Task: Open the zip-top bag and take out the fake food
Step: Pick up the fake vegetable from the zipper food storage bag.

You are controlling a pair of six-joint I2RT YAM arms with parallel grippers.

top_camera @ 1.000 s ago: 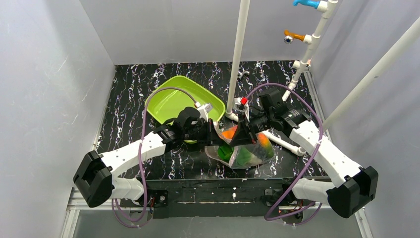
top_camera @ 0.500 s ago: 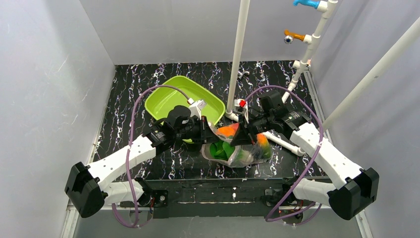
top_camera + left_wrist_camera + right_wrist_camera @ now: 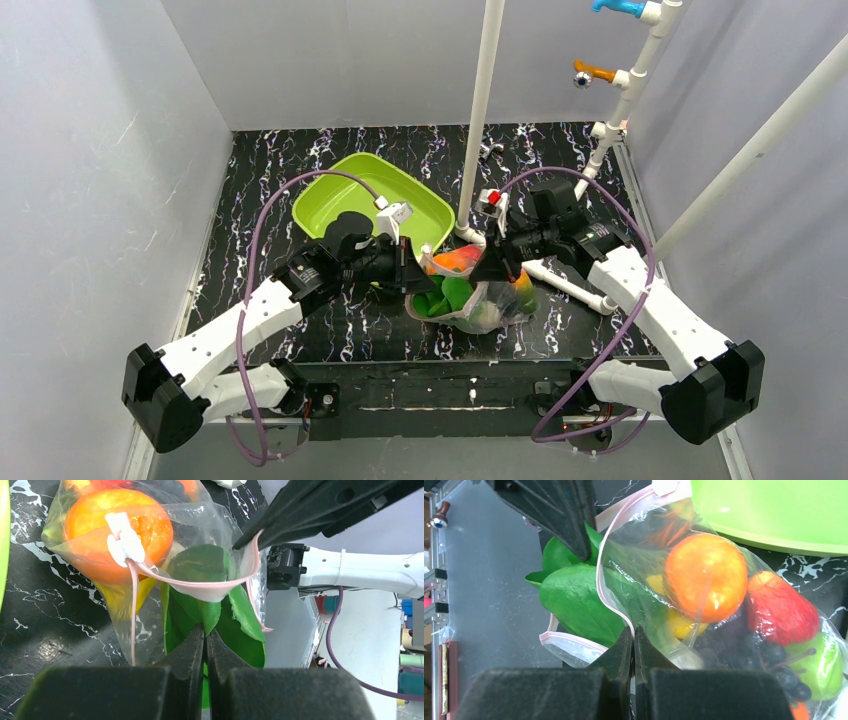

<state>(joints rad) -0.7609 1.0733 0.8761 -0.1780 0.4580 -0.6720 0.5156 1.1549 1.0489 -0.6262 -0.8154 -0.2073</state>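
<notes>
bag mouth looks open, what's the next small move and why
Probably let the left end effector draw out the leafy green it has pinched: the bag mouth already gapes, the leaf sticks out, and the right end effector holds the bag's edge.

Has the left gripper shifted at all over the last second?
Yes. The left gripper, shut on the leafy green, has drawn to the left in the top view, farther from the fixed white pole.
</notes>
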